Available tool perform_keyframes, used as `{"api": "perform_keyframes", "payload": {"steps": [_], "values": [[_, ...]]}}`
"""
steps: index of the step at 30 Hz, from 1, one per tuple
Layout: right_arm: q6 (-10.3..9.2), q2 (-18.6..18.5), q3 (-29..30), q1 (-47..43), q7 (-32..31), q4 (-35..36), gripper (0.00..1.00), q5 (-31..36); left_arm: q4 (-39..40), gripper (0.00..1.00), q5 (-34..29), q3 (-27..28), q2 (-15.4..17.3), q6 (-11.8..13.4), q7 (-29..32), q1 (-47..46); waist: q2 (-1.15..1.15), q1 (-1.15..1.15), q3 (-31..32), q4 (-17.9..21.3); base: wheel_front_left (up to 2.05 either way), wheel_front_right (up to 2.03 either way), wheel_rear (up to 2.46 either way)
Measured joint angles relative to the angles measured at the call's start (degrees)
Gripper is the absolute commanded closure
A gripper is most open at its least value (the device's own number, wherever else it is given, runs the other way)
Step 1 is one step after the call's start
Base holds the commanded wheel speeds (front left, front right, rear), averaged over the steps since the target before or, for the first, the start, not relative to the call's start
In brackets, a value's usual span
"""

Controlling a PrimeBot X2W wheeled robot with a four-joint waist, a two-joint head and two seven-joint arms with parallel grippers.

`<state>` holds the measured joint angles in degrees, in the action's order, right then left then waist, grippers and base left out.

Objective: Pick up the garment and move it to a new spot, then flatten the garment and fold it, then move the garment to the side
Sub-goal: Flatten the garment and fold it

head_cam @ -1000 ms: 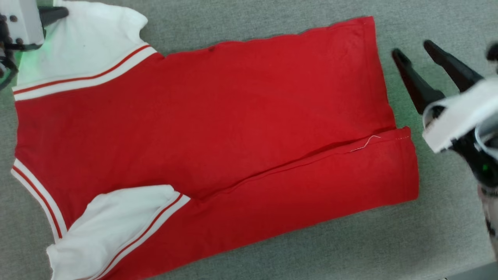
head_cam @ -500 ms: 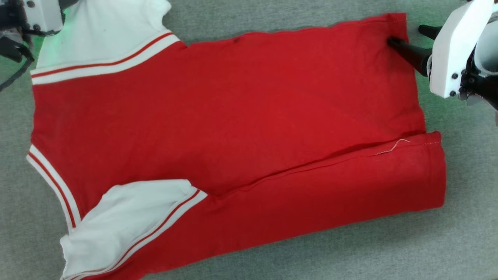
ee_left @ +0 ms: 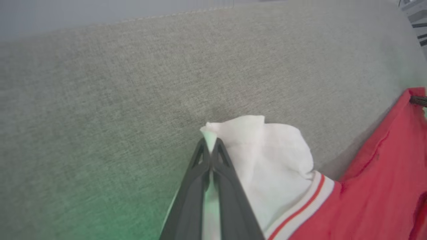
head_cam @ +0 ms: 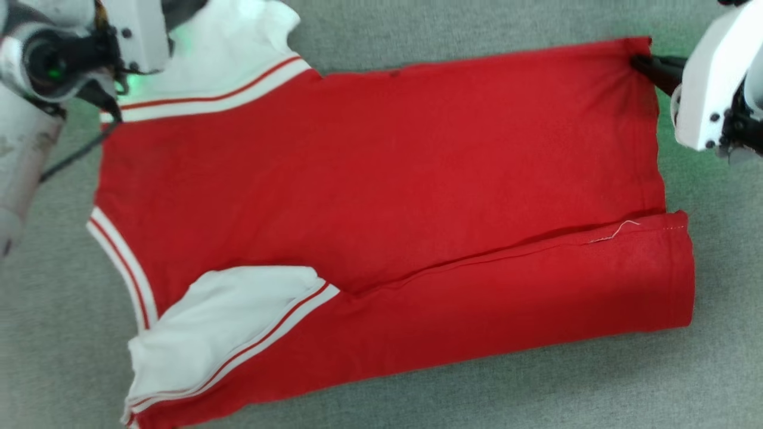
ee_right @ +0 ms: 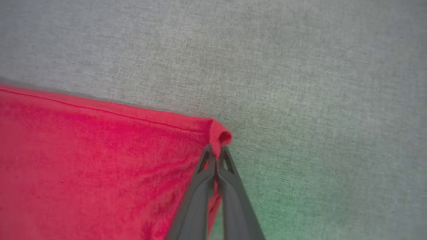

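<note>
Garment (head_cam: 381, 179), a red top with white sleeves and striped trim, is lying flat on the grey woven surface (head_cam: 536, 393), taking up most of the head view. At the far left the left gripper (ee_left: 210, 146) is pressing its fingers together on the tip of the far white sleeve (ee_left: 267, 146). At the far right the right gripper (ee_right: 217, 155) is pinching the far hem corner (ee_right: 220, 135), which is bunching into a small roll above the fingertips. Both bites are taking in very little cloth, so a quick or uneven pull is likely to slip one corner free. The sleeve may also be stretching rather than carrying the body, skewing any fold. The near strip (head_cam: 536, 286), already turned over the body, is at risk of falling open if the cloth is lifted high. The long axis is running left to right, with the striped shoulder end pointing left and the hem pointing right.
</note>
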<state>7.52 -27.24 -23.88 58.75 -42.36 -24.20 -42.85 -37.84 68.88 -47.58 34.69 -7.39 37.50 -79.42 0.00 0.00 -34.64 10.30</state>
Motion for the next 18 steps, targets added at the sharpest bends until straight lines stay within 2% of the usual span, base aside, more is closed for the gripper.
{"api": "perform_keyframes", "payload": {"steps": [6,12,18], "values": [[0.00,-3.32,-0.98,-4.53,2.14,0.36,1.00,-2.15,6.00,1.00,4.45,-1.49,0.88,0.00,-6.08,4.61,0.00,0.00,4.67,-1.78,0.00,0.00,0.00],[-0.01,-7.11,-1.27,-10.01,3.41,3.92,1.00,-3.94,15.48,1.00,8.53,-3.33,4.61,0.00,-11.58,11.03,0.00,0.00,10.31,-3.86,0.00,0.00,0.00],[-0.01,-10.21,-0.68,-16.21,3.54,9.11,1.00,-5.43,27.80,1.00,10.60,-5.39,10.02,0.00,-17.24,18.76,0.00,0.00,15.78,-6.11,0.00,0.00,0.00]]}}
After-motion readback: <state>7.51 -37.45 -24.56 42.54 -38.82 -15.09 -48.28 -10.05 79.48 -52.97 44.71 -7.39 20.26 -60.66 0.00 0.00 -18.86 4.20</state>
